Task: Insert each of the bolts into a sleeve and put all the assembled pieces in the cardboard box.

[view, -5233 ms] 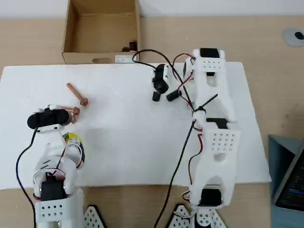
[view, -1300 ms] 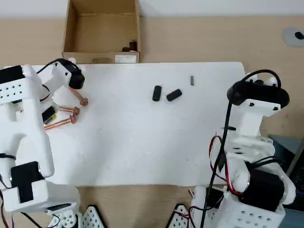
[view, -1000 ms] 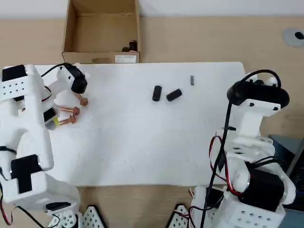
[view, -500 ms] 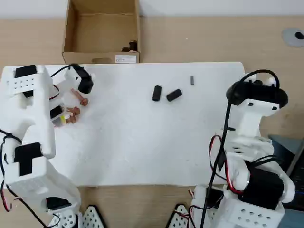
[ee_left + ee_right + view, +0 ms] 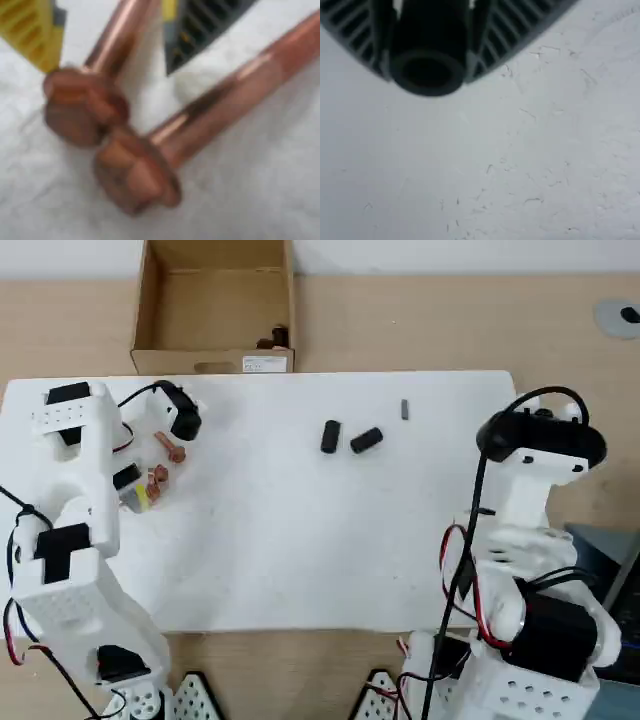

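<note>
Left gripper (image 5: 145, 490): mid-left of the high view, you are straddling a copper flanged bolt (image 5: 85, 100), jaws narrowly apart, for pickup.
Right gripper (image 5: 427, 47): you are clamping a black tubular sleeve (image 5: 427, 70), readying insertion.

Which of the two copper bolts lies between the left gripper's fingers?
The bolt whose shank passes between the yellow finger and the dark finger; the other bolt lies outside the dark finger.
</note>
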Robot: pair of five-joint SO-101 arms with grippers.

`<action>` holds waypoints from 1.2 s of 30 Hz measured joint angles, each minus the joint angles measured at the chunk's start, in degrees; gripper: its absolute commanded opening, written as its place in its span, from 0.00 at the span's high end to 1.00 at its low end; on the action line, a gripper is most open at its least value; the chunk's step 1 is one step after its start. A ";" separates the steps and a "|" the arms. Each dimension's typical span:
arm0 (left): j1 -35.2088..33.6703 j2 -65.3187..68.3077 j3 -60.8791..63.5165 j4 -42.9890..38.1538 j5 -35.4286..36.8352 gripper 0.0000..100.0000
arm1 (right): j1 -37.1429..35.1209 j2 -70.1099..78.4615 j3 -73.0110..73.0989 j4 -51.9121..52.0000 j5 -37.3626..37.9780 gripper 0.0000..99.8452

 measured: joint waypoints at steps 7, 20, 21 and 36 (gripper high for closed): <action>2.02 2.99 -0.44 0.70 0.09 1.00 | 0.00 0.00 0.00 0.00 0.00 0.99; 2.55 0.26 -0.88 5.80 0.26 0.99 | -0.26 0.00 0.00 0.00 0.26 0.99; 2.73 -1.14 -0.88 7.38 0.26 0.99 | -0.97 0.00 0.00 0.00 0.97 0.99; 2.64 -28.22 0.26 17.58 24.70 1.00 | -4.84 -0.62 0.00 -5.36 2.64 0.99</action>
